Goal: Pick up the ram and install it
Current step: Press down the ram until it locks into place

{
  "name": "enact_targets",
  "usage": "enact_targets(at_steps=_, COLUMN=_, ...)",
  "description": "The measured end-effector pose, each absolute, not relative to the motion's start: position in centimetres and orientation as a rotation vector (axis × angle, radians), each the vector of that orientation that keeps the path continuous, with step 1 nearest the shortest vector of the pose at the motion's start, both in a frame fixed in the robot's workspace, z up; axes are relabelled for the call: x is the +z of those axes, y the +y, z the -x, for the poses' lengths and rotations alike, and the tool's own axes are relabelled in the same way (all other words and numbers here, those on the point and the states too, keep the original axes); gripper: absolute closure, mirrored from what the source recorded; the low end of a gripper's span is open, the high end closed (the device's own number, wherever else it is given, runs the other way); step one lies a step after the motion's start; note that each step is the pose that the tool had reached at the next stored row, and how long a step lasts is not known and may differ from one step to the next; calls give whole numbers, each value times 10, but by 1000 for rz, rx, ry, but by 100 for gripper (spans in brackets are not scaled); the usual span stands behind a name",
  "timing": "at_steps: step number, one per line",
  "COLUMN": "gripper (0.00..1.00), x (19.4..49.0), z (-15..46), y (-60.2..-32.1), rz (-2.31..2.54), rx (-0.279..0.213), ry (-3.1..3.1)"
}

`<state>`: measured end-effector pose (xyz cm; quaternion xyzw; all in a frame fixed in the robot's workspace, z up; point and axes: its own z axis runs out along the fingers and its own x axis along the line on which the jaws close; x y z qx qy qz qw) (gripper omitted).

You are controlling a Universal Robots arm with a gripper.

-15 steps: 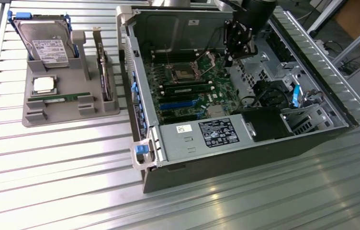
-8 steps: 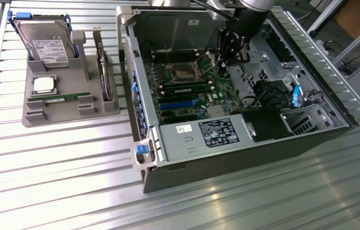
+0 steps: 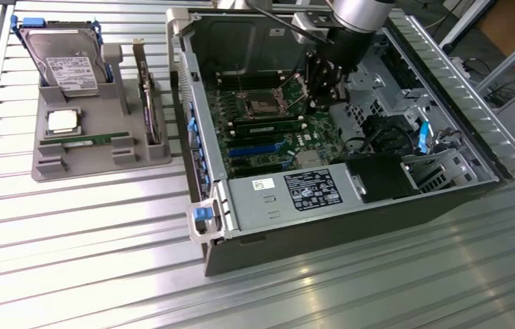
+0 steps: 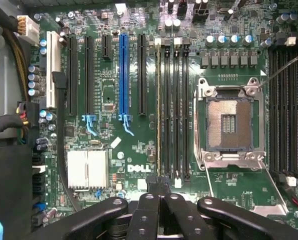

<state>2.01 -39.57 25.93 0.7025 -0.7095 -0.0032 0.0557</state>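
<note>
- The claw (image 3: 326,86) hangs inside the open computer case (image 3: 331,233), low over the motherboard (image 4: 114,150), with its tips pressed together
- In the wrist view the claw (image 4: 159,186) has its black fingers (image 4: 150,210) meeting right over one end of the memory slots (image 4: 176,110)
- A thin green stick (image 4: 158,110) stands seated in the slot directly ahead of the claw's tips; whether the tips touch it cannot be told
- The empty processor socket (image 4: 230,120) lies just beside the claw, on the far side of those slots
- The ram (image 3: 84,140) lies flat in a groove of the grey tray (image 3: 102,168), well apart from the claw toward the exterior view's left, outside the case
- On that tray, also far from the claw, are a hard drive (image 3: 70,65), a square silver processor (image 3: 63,120) and an upright card (image 3: 153,110)
- Case and tray both rest on the ribbed metal counter (image 3: 74,260)
</note>
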Motion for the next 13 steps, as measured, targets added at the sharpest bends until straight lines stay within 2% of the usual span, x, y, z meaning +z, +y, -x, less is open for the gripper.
enact_targets(at_steps=13, gripper=90, x=240, z=-17, y=-393, rz=-2127, rx=-9, ry=-2148)
